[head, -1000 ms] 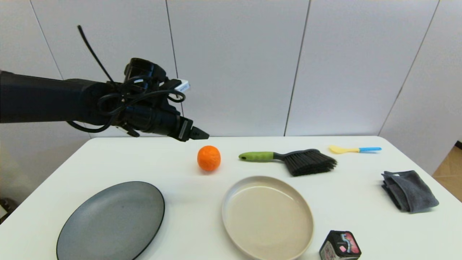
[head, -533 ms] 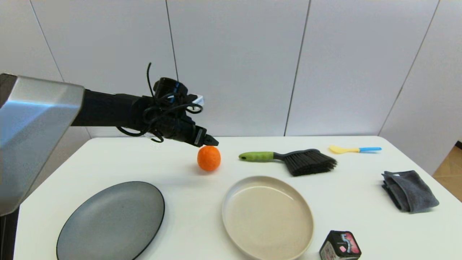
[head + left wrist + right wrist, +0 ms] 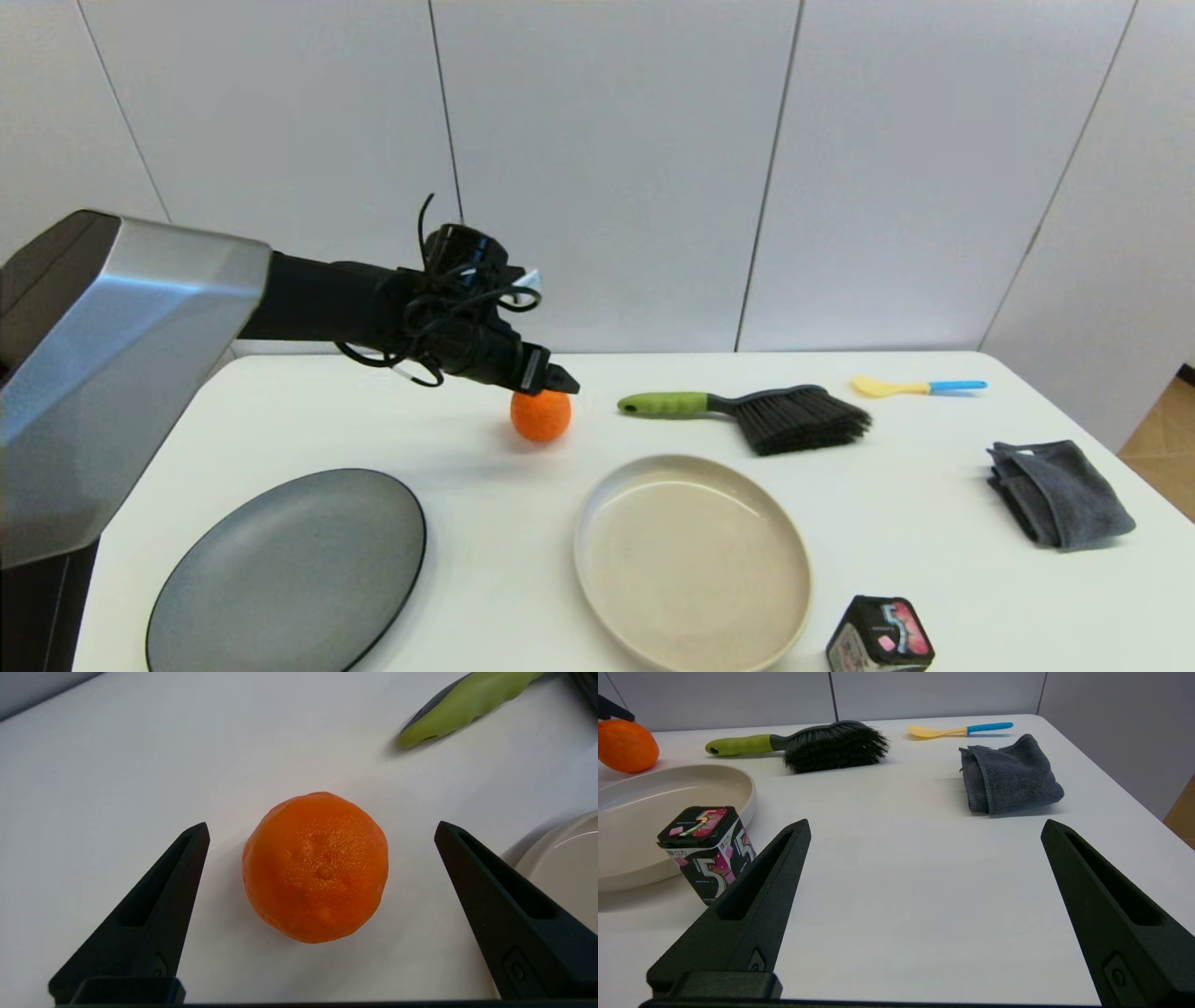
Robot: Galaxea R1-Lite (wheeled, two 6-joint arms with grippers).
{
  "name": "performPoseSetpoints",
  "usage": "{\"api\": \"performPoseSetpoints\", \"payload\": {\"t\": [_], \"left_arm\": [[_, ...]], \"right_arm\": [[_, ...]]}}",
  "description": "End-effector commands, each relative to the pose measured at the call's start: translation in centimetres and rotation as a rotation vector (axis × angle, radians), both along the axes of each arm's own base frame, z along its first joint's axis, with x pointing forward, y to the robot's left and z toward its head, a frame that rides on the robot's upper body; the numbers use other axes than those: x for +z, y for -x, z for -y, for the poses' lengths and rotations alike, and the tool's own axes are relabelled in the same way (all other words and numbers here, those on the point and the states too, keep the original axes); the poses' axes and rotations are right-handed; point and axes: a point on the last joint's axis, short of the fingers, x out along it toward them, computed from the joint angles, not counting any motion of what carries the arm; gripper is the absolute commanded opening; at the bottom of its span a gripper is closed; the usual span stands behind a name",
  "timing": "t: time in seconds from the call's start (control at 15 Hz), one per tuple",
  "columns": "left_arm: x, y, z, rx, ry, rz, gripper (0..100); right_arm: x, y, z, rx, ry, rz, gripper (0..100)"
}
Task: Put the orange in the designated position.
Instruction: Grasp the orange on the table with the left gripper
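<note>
We are hovering our left gripper [image 3: 320, 830], fingers spread wide and holding nothing, over the round, dimpled bright-orange fruit [image 3: 316, 867] sitting on the white tabletop [image 3: 448, 439] just beside the green-handled black brush [image 3: 747, 413]. If we are closing off-centre, the fruit could be rolling toward the beige shallow dish [image 3: 691, 560]. Our right gripper [image 3: 924, 828] is idling open, near the black gum tin [image 3: 707, 851].

On the white table [image 3: 485, 560], a dark grey black-rimmed plate [image 3: 289, 574] lies at the near left, a beige shallow dish [image 3: 693, 560] beside it. A small black printed tin [image 3: 880, 637] stands just right of the dish. Farther back lie a green-handled black brush [image 3: 747, 413], a yellow spoon with blue handle [image 3: 917, 385], and a folded grey cloth [image 3: 1058, 494].
</note>
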Motion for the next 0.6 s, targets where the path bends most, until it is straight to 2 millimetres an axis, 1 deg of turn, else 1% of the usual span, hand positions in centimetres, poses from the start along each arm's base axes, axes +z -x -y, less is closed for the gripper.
{"api": "performPoseSetpoints", "payload": {"t": [0.07, 0.2, 0.33, 0.6], "left_arm": [[-0.8, 0.1, 0.0, 0.0, -0.016, -0.034, 100], [-1.1, 0.2, 0.0, 0.0, -0.021, -0.045, 100], [-1.8, 0.0, 0.0, 0.001, -0.029, -0.06, 100], [-2.1, 0.0, 0.4, -0.007, -0.028, -0.064, 100]], "right_arm": [[0.0, 0.0, 0.0, -0.001, -0.001, -0.001, 100], [0.0, 0.0, 0.0, -0.001, -0.001, 0.001, 100], [0.0, 0.0, 0.0, 0.001, -0.001, -0.001, 100], [0.0, 0.0, 0.0, 0.001, -0.001, -0.001, 100]]}}
